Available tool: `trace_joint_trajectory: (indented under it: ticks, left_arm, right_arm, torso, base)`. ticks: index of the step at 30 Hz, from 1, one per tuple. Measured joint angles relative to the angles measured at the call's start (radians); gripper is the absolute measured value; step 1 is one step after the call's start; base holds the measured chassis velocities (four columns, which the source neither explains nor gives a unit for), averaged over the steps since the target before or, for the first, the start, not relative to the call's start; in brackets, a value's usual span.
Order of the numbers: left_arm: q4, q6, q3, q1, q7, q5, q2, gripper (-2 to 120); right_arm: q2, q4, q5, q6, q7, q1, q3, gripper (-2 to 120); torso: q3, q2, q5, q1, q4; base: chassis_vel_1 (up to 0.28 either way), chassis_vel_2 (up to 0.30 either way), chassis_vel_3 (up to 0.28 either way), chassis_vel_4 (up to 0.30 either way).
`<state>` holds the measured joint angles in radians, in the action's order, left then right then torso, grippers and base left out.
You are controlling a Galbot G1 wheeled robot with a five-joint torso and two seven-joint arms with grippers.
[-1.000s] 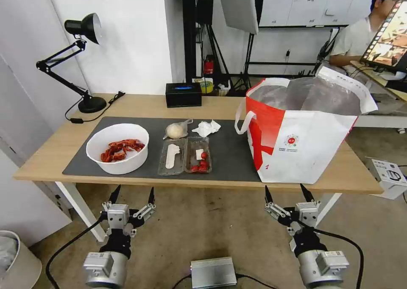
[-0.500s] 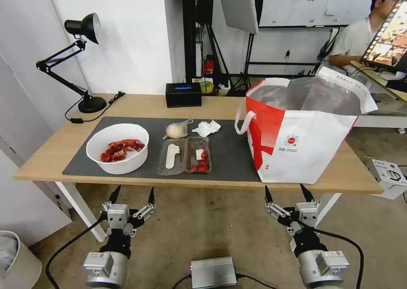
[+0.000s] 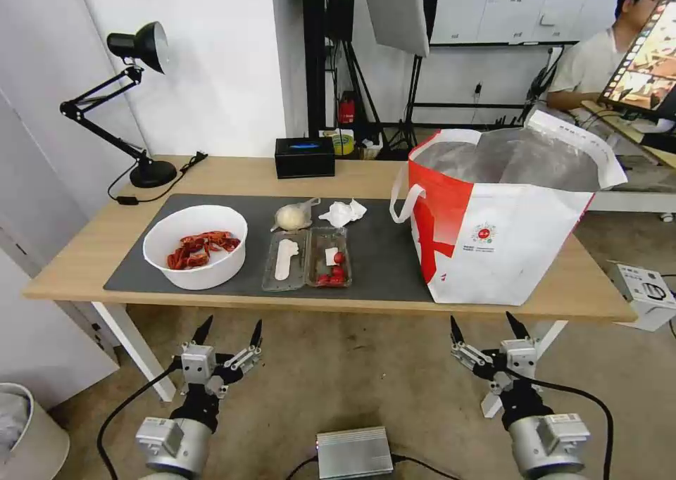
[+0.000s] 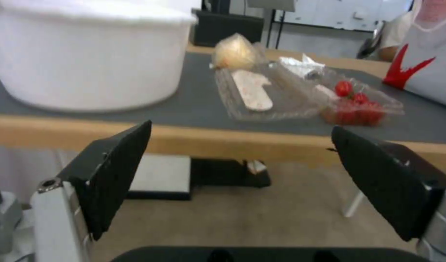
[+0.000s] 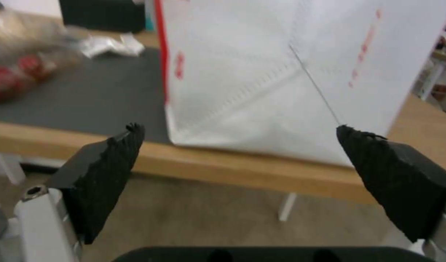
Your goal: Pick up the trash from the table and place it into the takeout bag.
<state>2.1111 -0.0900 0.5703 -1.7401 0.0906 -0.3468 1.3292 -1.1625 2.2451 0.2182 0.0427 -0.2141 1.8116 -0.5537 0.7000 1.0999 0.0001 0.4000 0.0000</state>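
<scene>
On the wooden table (image 3: 98, 258) a dark mat holds the trash: a white bowl (image 3: 196, 245) (image 4: 87, 54) of red shells, a clear clamshell box (image 3: 308, 258) (image 4: 300, 96) with red bits, a knotted clear bag (image 3: 292, 216) (image 4: 235, 51) with a whitish lump, and a crumpled tissue (image 3: 343, 212) (image 5: 109, 45). The white-and-red takeout bag (image 3: 503, 219) (image 5: 300, 72) stands open at the table's right. My left gripper (image 3: 230, 324) (image 4: 240, 142) hangs open below the table's front edge, under the bowl. My right gripper (image 3: 486, 319) (image 5: 240, 131) hangs open below the bag.
A black desk lamp (image 3: 134, 100) stands at the table's back left and a black box (image 3: 304, 158) at the back middle. A grey unit (image 3: 354, 452) lies on the floor between my arms. A white bin (image 3: 28, 431) sits at the lower left.
Both grippers have dropped slightly lower and shifted a little to the right below the table edge. Nothing on the table has moved.
</scene>
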Motion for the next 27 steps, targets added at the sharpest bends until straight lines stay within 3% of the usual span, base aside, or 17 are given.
trace_joint_trajectory:
  ticks: [4, 8, 27]
  left_arm:
    - [-0.053, -0.025, 0.007, 0.016, 0.026, -0.099, -0.048, 100]
    - [-0.043, -0.046, 0.004, 0.013, 0.065, -0.157, -0.054, 100]
    - [-0.026, -0.045, 0.002, 0.013, 0.073, -0.161, -0.055, 100]
  right_arm:
    - [0.052, 0.002, 0.037, -0.007, -0.019, 0.001, 0.001, 100]
    - [0.054, 0.006, 0.039, -0.015, -0.018, 0.001, 0.001, 100]
    - [0.045, 0.007, 0.032, -0.026, -0.019, -0.001, -0.005, 100]
  torso:
    - [0.000, 0.000, 0.0000, 0.000, -0.0001]
    - [0.000, 0.000, 0.0000, 0.000, 0.0000]
    - [0.000, 0.000, -0.0001, 0.000, 0.0000]
  base:
    - [0.000, 0.000, 0.000, 0.000]
    - [0.000, 0.000, 0.000, 0.000]
    - [0.000, 0.000, 0.000, 0.000]
